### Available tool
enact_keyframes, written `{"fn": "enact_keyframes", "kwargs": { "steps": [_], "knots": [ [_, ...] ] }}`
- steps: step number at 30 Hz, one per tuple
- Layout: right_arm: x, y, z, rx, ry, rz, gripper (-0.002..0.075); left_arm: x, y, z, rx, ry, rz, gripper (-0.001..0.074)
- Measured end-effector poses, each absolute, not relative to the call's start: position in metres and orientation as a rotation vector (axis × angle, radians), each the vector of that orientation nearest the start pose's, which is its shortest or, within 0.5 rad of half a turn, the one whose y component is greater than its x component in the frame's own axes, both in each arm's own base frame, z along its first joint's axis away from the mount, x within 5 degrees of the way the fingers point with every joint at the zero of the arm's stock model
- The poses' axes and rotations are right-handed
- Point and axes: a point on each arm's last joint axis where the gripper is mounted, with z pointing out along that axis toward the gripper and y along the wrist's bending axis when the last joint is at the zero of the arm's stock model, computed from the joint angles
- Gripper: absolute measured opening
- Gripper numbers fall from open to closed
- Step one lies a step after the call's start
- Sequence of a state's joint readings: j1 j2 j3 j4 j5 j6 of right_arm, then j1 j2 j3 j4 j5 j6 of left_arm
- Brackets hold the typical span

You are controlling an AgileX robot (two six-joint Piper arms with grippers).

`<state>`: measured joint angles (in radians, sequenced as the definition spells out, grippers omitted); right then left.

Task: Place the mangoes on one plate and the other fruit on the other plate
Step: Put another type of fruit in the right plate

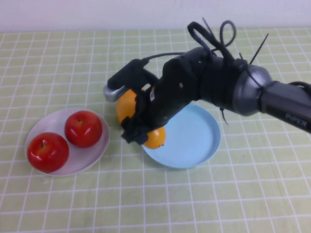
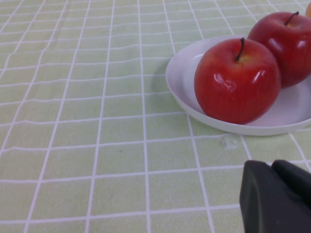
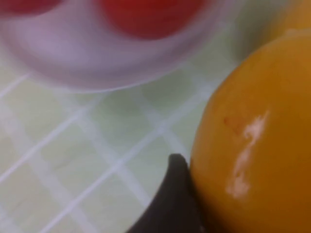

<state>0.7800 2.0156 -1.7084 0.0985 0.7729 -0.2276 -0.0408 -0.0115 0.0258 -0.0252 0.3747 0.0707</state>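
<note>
My right gripper [image 1: 145,137] reaches in from the right and is shut on one orange-yellow mango [image 1: 156,139], held at the left rim of the light blue plate [image 1: 197,141]. In the right wrist view that mango [image 3: 257,141] presses against a dark finger [image 3: 176,196]. The second mango [image 1: 125,105] lies just behind the gripper, partly hidden by the arm. Two red apples [image 1: 83,128] [image 1: 47,151] sit on the white plate [image 1: 99,150] at the left. My left gripper [image 2: 278,193] is out of the high view; its dark tips hover over the cloth near the white plate [image 2: 181,87].
A green checked cloth [image 1: 146,199] covers the table. The right arm's bulk and cables [image 1: 218,73] hang over the blue plate's far side.
</note>
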Motion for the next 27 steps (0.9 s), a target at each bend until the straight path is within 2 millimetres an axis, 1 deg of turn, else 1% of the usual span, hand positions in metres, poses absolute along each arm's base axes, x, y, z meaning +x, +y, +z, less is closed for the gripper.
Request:
{"fn": "enact_keyframes", "kwargs": {
  "steps": [2, 4, 7, 9, 12, 16, 18, 20, 22, 24, 27],
  "knots": [
    [0.331, 0.314, 0.253, -1.045, 2.363, 0.287, 0.0543, 0.052, -0.003, 0.171, 0.089, 1.870, -0.004, 0.0004],
    [0.342, 0.301, 0.252, -0.934, 2.414, 0.242, 0.0543, 0.052, -0.003, 0.171, 0.089, 1.870, -0.004, 0.0004],
    [0.352, 0.290, 0.246, -0.818, 2.476, 0.208, 0.0543, 0.052, -0.003, 0.171, 0.089, 1.870, -0.004, 0.0004],
    [0.357, 0.287, 0.238, -0.757, 2.517, 0.206, 0.0543, 0.052, -0.003, 0.171, 0.089, 1.870, -0.004, 0.0004],
    [0.362, 0.286, 0.221, -0.726, 2.568, 0.190, 0.0543, 0.052, -0.003, 0.171, 0.089, 1.870, -0.004, 0.0004],
    [0.363, 0.287, 0.200, -0.724, 2.636, 0.168, 0.0543, 0.052, -0.003, 0.171, 0.089, 1.870, -0.004, 0.0004],
    [0.363, 0.288, 0.194, -0.722, 2.659, 0.168, 0.0572, 0.052, -0.003, 0.171, 0.089, 1.870, -0.004, 0.0004],
    [0.362, 0.288, 0.193, -0.717, 2.675, 0.171, 0.0627, 0.052, -0.003, 0.171, 0.089, 1.870, -0.004, 0.0004],
    [0.362, 0.288, 0.194, -0.705, 2.690, 0.180, 0.0665, 0.052, -0.003, 0.171, 0.089, 1.870, -0.004, 0.0004],
    [0.361, 0.288, 0.199, -0.675, 2.713, 0.178, 0.0680, 0.052, -0.003, 0.171, 0.089, 1.870, -0.004, 0.0004],
    [0.364, 0.289, 0.216, -0.637, 2.731, 0.164, 0.0689, 0.052, -0.003, 0.171, 0.089, 1.870, -0.004, 0.0004]
  ]
}}
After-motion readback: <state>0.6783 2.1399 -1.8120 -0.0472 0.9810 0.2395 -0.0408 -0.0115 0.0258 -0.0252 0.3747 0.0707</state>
